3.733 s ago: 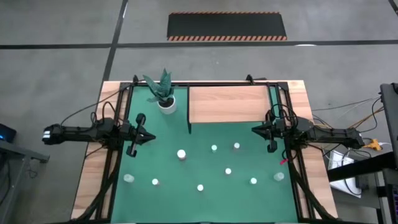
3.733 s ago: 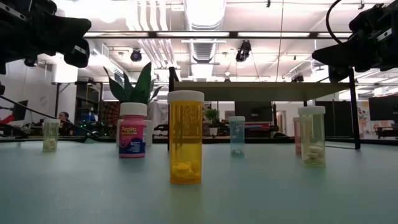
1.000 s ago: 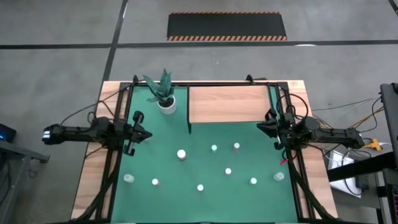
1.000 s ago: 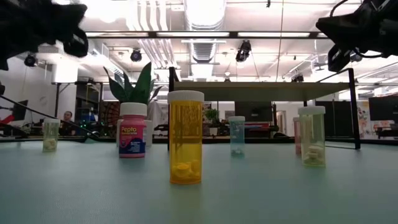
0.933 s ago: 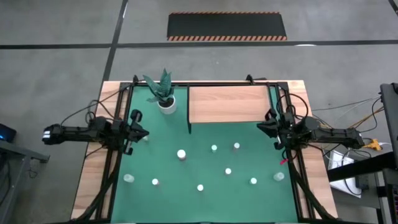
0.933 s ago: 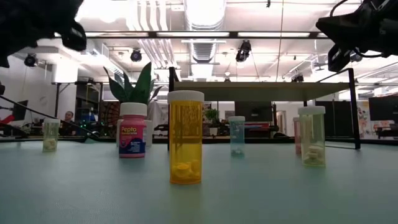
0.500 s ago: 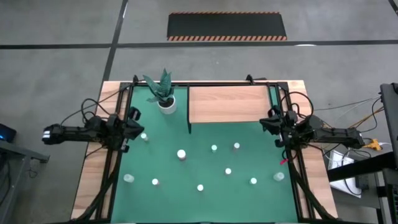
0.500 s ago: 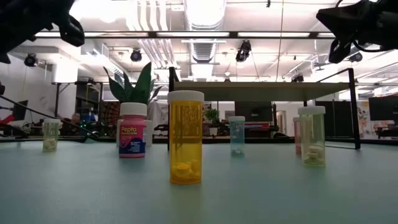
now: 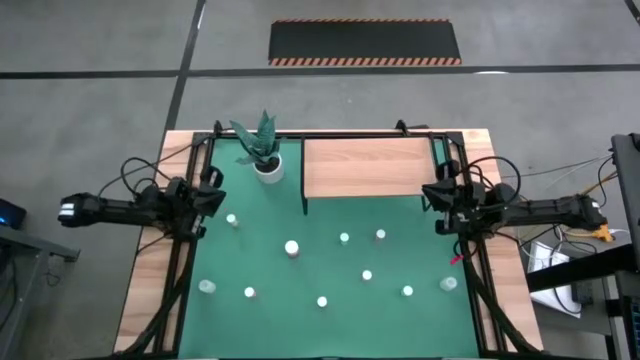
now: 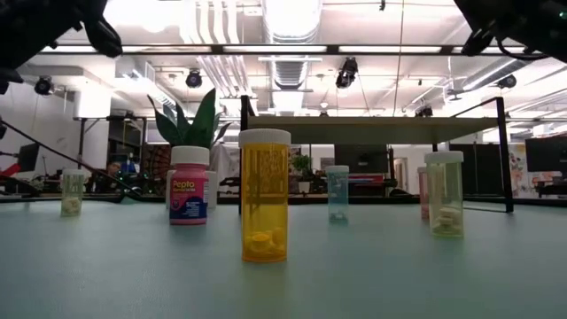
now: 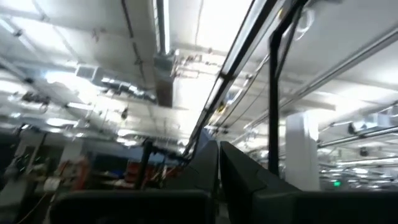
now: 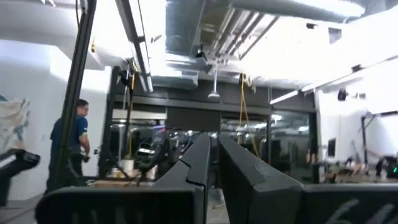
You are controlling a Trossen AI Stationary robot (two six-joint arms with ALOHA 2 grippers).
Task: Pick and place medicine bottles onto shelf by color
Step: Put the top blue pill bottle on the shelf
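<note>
a flat green mat (image 9: pixel 330 320) covers the table, whose edge strips are light wood (image 9: pixel 150 270). the rectangular shelf board (image 9: pixel 365 168) is light brown. one cylindrical bottle is translucent orange-yellow with a white cap (image 10: pixel 264 197), another pink (image 10: pixel 189 186), another pale teal (image 10: pixel 337 191). the floor strip (image 9: pixel 365 42) is black with orange-striped edges.

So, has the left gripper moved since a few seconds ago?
Yes. The left gripper has pulled back toward the table's left edge and slightly toward the potted plant, uncovering a bottle on the green mat.
</note>
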